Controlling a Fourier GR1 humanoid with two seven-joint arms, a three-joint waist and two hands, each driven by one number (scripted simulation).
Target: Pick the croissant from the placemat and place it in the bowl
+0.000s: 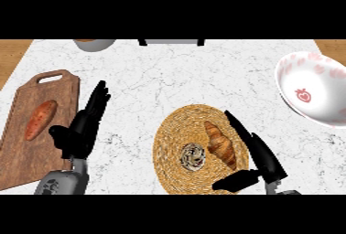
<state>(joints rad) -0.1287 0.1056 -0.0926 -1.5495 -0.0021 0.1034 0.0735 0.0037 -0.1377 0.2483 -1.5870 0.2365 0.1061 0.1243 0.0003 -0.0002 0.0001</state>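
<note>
Now, croissant [220,142] seen lying on placemat [197,151], right half. Right hand [260,161] held just beside it, fingers straight, nothing gripped. Judged light, flaky, crushable; best taken across thick middle. Bowl [312,89] well apart, far right. Left hand [84,128] open, resting.

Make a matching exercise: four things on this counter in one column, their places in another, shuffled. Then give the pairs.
Things:
1. croissant
2. sweet potato
3. bowl
4. left hand

Places:
A. at the counter's right edge, tilted
B. on the woven placemat
C. beside the cutting board's right edge
D. on the wooden cutting board

Pairs: 1-B, 2-D, 3-A, 4-C
</note>
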